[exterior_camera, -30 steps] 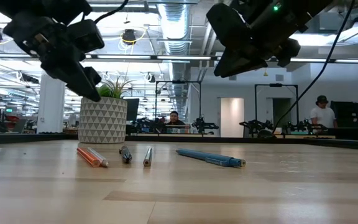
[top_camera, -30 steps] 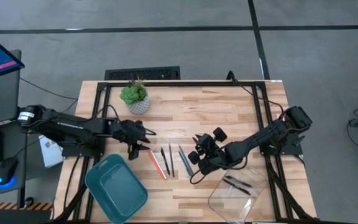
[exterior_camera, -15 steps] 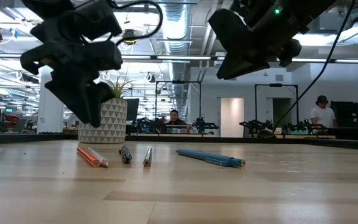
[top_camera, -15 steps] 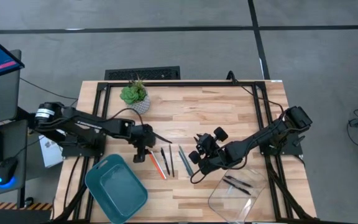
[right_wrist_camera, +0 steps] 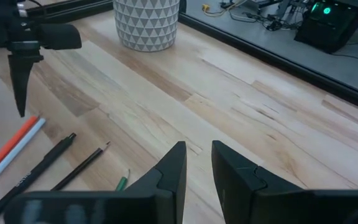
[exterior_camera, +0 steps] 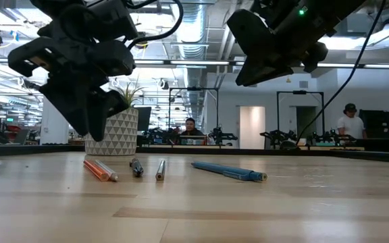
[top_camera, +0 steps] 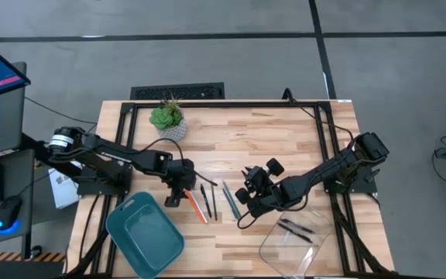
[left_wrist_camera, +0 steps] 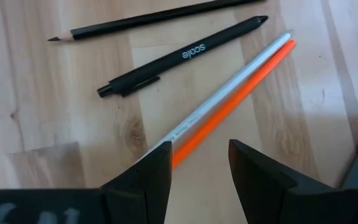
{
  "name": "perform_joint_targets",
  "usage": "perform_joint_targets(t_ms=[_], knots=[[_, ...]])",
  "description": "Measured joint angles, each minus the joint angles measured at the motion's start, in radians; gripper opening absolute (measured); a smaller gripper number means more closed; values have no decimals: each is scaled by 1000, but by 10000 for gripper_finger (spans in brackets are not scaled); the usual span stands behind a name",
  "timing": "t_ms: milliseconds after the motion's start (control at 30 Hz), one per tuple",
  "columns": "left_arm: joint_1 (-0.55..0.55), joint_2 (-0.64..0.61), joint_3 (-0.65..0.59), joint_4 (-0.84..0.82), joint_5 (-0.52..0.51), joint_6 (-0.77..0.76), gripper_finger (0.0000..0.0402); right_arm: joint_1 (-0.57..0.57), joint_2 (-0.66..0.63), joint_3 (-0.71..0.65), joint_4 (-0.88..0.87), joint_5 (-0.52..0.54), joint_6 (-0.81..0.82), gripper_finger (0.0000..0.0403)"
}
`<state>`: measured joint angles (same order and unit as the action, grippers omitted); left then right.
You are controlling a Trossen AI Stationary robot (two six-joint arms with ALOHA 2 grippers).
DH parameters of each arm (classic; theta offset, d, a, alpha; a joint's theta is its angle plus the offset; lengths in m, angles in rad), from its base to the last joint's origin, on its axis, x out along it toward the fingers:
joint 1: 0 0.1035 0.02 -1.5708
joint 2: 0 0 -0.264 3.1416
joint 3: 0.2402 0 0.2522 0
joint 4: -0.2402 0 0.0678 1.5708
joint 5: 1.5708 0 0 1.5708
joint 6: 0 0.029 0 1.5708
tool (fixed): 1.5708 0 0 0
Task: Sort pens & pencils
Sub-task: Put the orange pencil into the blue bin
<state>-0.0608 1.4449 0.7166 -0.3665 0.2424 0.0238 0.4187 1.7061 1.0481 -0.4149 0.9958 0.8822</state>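
Left gripper (left_wrist_camera: 199,165) open, hovering empty directly over orange pencil (left_wrist_camera: 241,96); black pen (left_wrist_camera: 182,56) just beyond.

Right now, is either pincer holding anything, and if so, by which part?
Nothing is held. The left pincer stands open above the orange pencil and the white pencil beside it, touching neither. The right pincer is empty, over bare table.
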Motion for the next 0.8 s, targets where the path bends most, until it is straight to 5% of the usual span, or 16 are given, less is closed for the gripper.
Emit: perform_joint_targets(t_ms=[800], knots=[[-74,50,-1,32,-100,137,149,0,0,0,-4,0,0,98]])
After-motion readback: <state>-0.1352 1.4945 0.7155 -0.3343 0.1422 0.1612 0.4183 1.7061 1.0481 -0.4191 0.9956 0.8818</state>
